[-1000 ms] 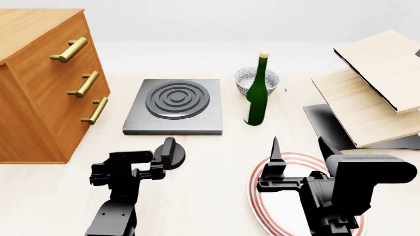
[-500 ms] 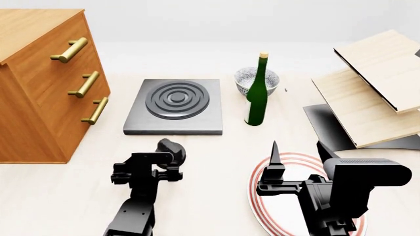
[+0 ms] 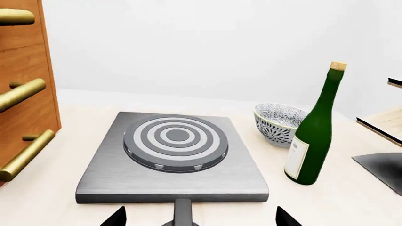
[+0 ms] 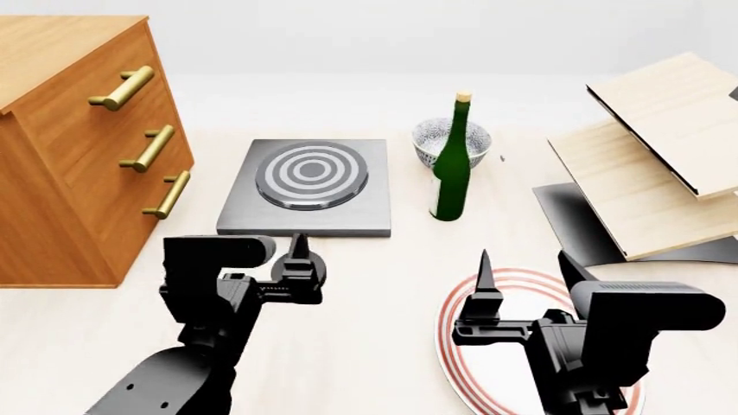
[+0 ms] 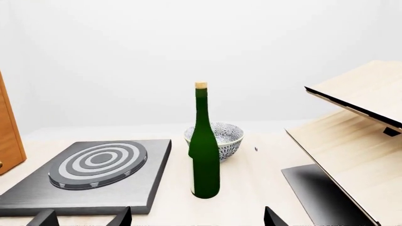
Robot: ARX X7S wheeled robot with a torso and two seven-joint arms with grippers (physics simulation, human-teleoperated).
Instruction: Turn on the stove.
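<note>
My views are bright, evenly lit and sharp edge to edge, without blur or distortion. Shadows are faint. A soft sheen runs down the green bottle [image 3: 312, 141]. At twelve o'clock from my left gripper [image 4: 297, 264], the stove [image 4: 308, 176] rings glow white.

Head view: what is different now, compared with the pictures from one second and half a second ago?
The burner rings on the stove went from dark to glowing white. The left gripper, at the knob in front of the slab, rotated; the knob itself is partly hidden now. The right gripper, green bottle, bowl and drawer cabinet kept their places.
</note>
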